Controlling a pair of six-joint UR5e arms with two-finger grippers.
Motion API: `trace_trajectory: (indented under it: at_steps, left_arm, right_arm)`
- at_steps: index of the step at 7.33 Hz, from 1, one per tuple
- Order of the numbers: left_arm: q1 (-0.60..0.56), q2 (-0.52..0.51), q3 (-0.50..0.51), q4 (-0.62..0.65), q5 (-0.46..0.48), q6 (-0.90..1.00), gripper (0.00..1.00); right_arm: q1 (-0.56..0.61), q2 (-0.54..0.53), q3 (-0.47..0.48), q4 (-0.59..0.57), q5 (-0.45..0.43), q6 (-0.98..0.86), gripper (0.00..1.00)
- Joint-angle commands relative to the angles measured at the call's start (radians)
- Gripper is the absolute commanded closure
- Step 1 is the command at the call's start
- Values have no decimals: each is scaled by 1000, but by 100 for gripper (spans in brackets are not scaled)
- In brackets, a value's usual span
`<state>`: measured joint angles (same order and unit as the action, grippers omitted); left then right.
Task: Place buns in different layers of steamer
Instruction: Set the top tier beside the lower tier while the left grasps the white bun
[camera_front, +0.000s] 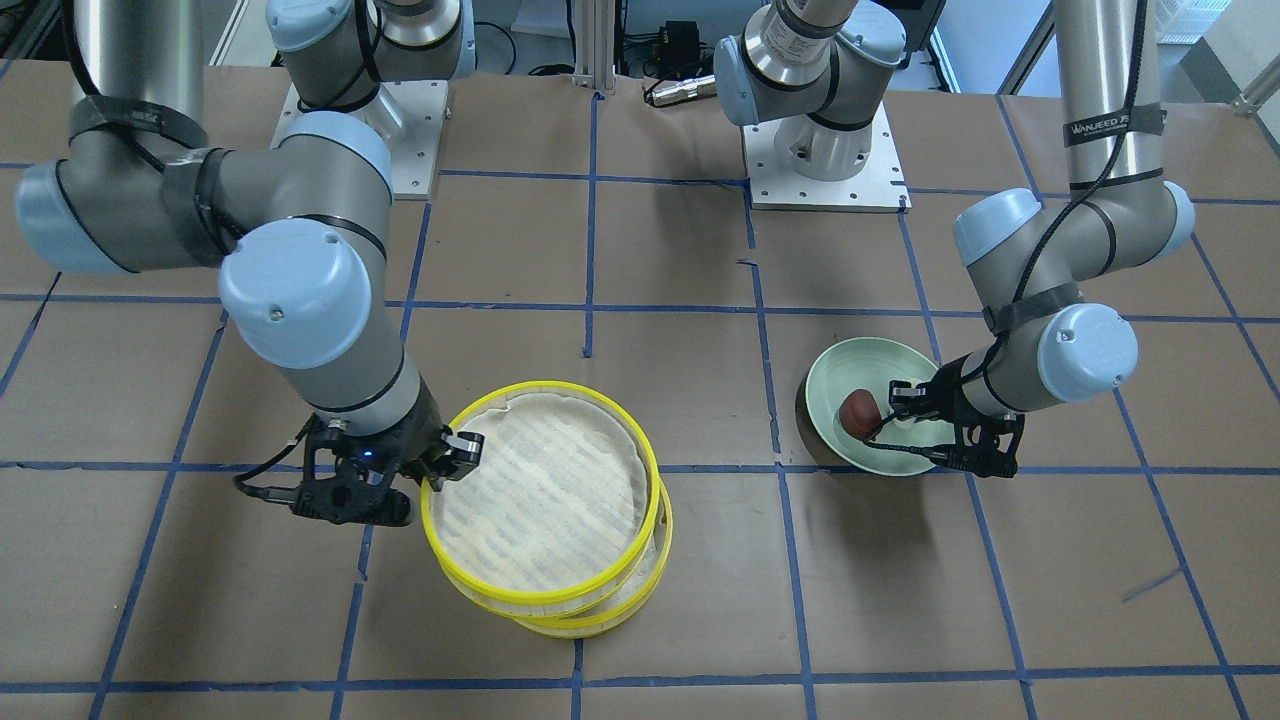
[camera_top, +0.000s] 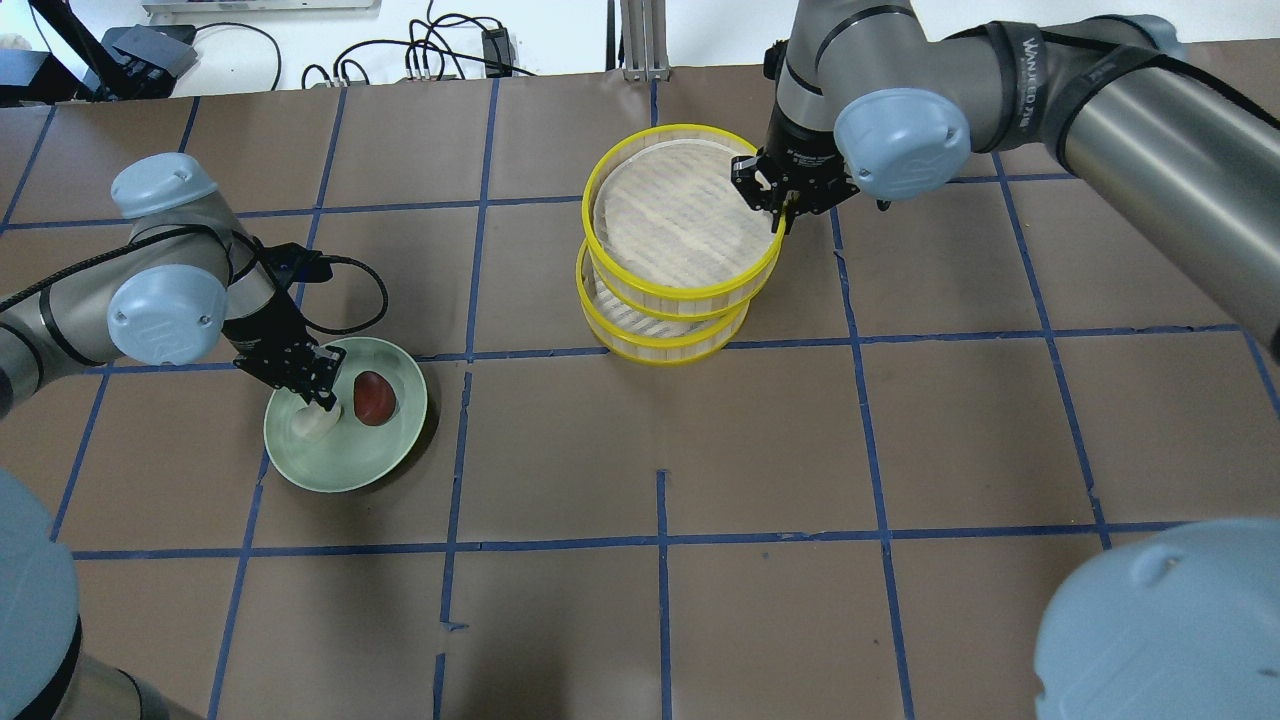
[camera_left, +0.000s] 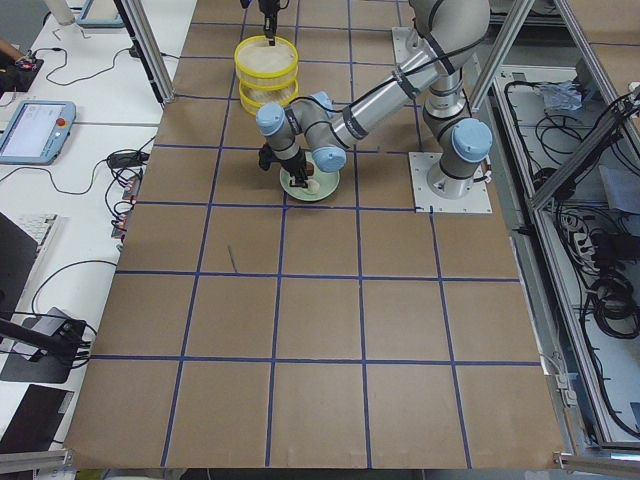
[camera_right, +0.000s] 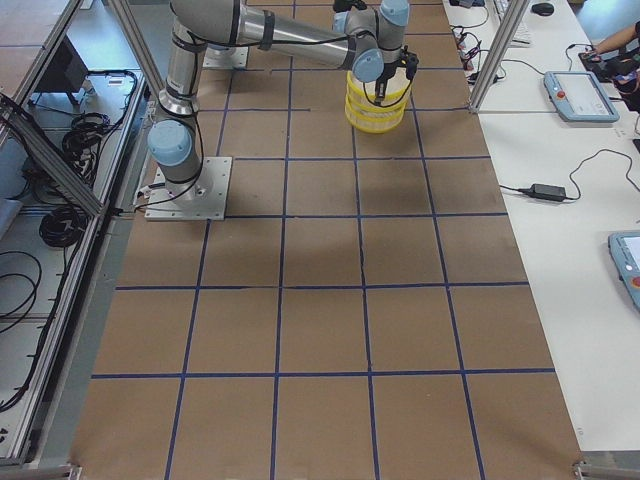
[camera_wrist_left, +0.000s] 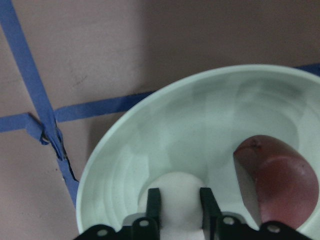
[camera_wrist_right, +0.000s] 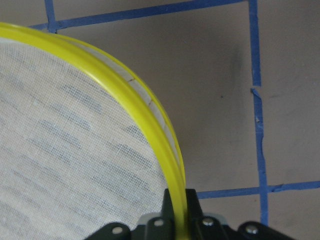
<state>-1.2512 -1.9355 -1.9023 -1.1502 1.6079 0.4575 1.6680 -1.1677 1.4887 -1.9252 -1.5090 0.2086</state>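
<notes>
The white bun (camera_wrist_left: 176, 182) lies in the pale green plate (camera_top: 345, 470), towards the side nearer the left arm, and the glossy reddish-brown bun (camera_top: 375, 397) sits just beside it in the same plate. The left claw (camera_top: 322, 401) reaches down into the plate with its two fingers (camera_wrist_left: 153, 200) narrowly parted and pressed against either side of the white bun, which rests on the plate's floor. Well apart from the plate stands the steamer (camera_front: 600, 622). Its upper tray (camera_top: 683, 296) sits offset over the lower tray (camera_top: 662, 352), so a crescent of the lower cloth lining shows; I cannot tell whether the two trays touch. The right claw (camera_top: 783, 215) is pinched on the upper tray's yellow rim, one finger inside it and one outside. No bun lies in either tray. Everything stands on a brown surface (camera_top: 900, 450) crossed by blue tape (camera_top: 660, 500).
</notes>
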Motion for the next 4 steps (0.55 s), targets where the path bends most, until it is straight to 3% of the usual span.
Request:
trace_trajectory:
  at_steps: [1,4]
  left_arm:
    - [0,33,20,7,-2,-34,98]
    - [-142,200,139,-104,-9,-98,98]
  right_arm:
    - [-120,-23,-11,32,7,-148,87]
    - [-155,-7,-42,71,-11,-284,88]
